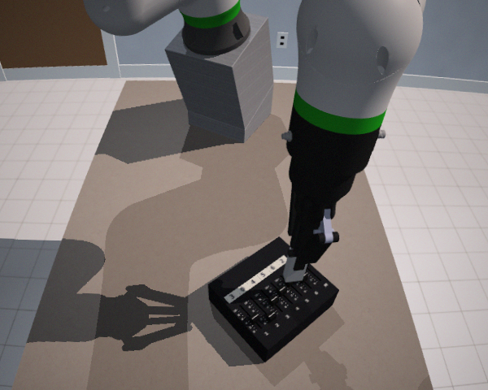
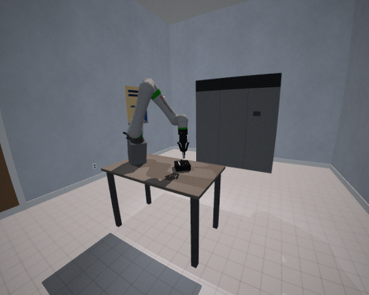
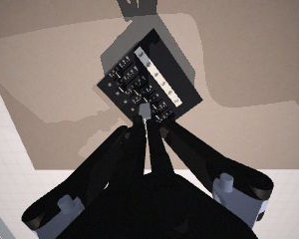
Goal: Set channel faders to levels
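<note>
The black lighting desk [image 1: 273, 300] stands flat on the brown table, turned at an angle. A white tape strip [image 1: 257, 279] along its far edge reads 3, 0, 4, 5, 6, 2. Several faders with pale-lined caps [image 1: 264, 308] sit below the tape at different heights. My gripper [image 1: 294, 272] is shut with nothing between the fingers. Its tips point down over the right-hand faders, near the tape's 6 and 2. I cannot tell if they touch a cap. In the wrist view the shut fingertips [image 3: 145, 111] lie over the desk's [image 3: 149, 85] near rows. The desk [image 2: 182, 165] is small in the far view.
The grey robot pedestal [image 1: 223, 88] stands at the table's far end. The table's right edge [image 1: 398, 260] runs well clear of the desk. A grey cabinet [image 2: 238, 123] stands by the back wall, away from the table.
</note>
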Controlling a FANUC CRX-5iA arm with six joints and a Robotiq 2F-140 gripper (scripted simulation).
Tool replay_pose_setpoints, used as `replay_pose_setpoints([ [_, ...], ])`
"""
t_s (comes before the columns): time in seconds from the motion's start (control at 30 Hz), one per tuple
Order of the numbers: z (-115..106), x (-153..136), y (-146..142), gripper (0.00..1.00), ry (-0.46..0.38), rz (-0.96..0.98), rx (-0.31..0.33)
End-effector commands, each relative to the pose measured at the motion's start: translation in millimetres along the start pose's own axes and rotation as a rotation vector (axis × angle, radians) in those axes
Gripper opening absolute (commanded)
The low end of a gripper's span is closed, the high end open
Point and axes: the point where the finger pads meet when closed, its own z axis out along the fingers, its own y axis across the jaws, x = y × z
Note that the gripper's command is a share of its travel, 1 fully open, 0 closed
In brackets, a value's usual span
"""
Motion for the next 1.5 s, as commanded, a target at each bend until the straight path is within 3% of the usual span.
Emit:
replay_pose_setpoints([
  [0.0,-0.4,-3.6,8.5,0.00,-0.016,-0.177,-0.007],
  [0.03,-0.3,-4.7,11.2,0.00,-0.014,-0.327,-0.002],
  [0.47,0.2,-13.5,36.2,0.00,0.010,-0.962,0.026],
  [0.57,0.2,-13.7,37.0,0.00,0.012,-1.012,0.028],
  [0.6,0.2,-14.0,37.7,0.00,0.016,-1.159,0.033],
  [1.07,0.3,-14.4,39.3,0.00,0.014,-1.807,0.043],
  [1.13,0.3,-14.4,39.3,0.00,0.014,-1.807,0.043],
  [1.17,0.3,-14.4,39.3,0.00,-0.001,-1.937,0.039],
  [1.33,0.3,-14.4,39.3,0.00,-0.057,-2.111,0.021],
  [1.47,0.3,-14.4,39.3,0.00,-0.057,-2.111,0.021],
])
